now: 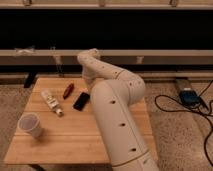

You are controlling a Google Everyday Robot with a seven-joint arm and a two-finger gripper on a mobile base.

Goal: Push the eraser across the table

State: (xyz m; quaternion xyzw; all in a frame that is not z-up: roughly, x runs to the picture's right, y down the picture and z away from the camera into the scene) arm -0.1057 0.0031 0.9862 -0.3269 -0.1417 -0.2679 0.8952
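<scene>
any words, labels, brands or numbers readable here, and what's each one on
No text in this view can be read.
bottle: it has a white label, but the print is too blurred to read.
paper cup, eraser, red item, table: no markings visible.
end effector, low over the table's far edge just right of the eraser: no lettering visible.

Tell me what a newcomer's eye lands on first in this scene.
The large white jointed robot arm dominates, rising at the near right of the light wooden plank table and folding back toward its far edge. Its tool hangs there, just right of the small flat black rectangular eraser. A white paper cup stands alone near the table's near left corner.
</scene>
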